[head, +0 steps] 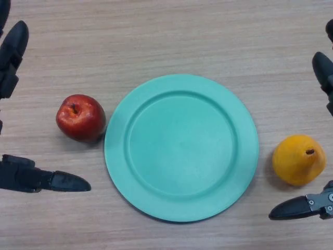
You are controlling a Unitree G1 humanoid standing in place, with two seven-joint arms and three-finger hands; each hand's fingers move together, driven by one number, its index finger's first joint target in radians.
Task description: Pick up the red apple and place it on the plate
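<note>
The red apple (80, 117) rests on the wooden table just left of the green plate (244, 151), almost touching its rim. The plate lies in the middle and holds nothing. My left hand (11, 57) shows at the left edge, its fingers straight above and its thumb (62, 181) stretched out below, open around bare table left of the apple. My right hand (323, 70) shows at the right edge, also open, with its thumb (294, 207) below.
A yellow-orange pear-like fruit (299, 159) lies right of the plate, between the right hand's fingers and thumb but untouched. Wooden tabletop (171, 36) stretches behind the plate.
</note>
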